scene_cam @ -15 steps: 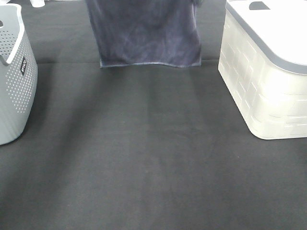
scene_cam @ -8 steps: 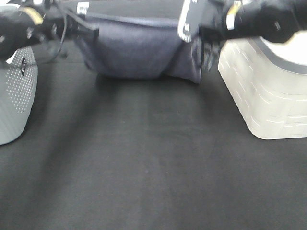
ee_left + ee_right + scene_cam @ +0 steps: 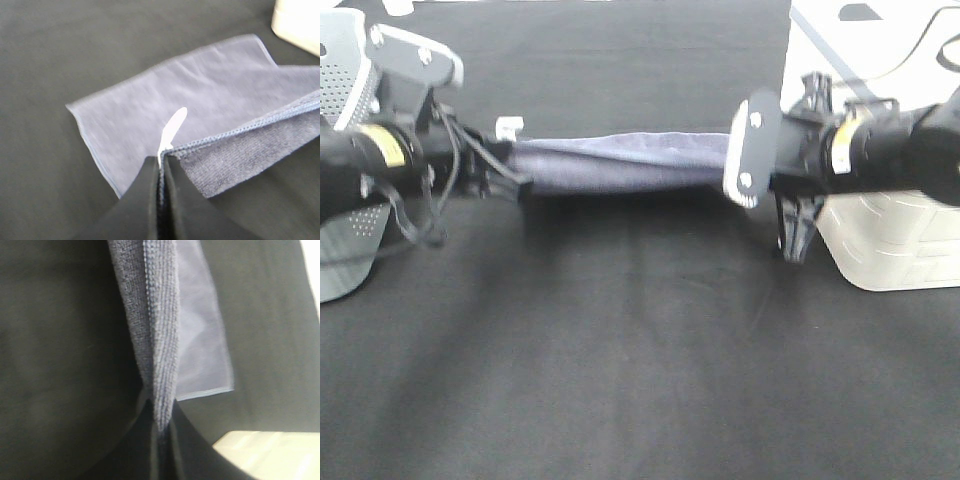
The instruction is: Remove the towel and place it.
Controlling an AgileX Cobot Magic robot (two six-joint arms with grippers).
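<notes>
Left fingers [image 3: 142, 205] are pressing together on one top corner of the towel [image 3: 210, 95], and the white tag [image 3: 174, 125] is sticking out just past the tips. Right fingers [image 3: 137, 455] are clamping the opposite top corner, with the stitched hem running straight into the grip. Both arms are holding the towel's top edge stretched between them in a near-level line, low over the tabletop [image 3: 640, 350]. The wrist views are showing the rest of the cloth hanging down, with its lower part lying flat on the tabletop below the held edge. You're seeing the towel sitting mid-width toward the back of the tabletop. The grey perforated basket [image 3: 342, 255] is standing at the left arm's side and the white bin [image 3: 890, 250] at the right arm's side. The towel is touching neither of them.
</notes>
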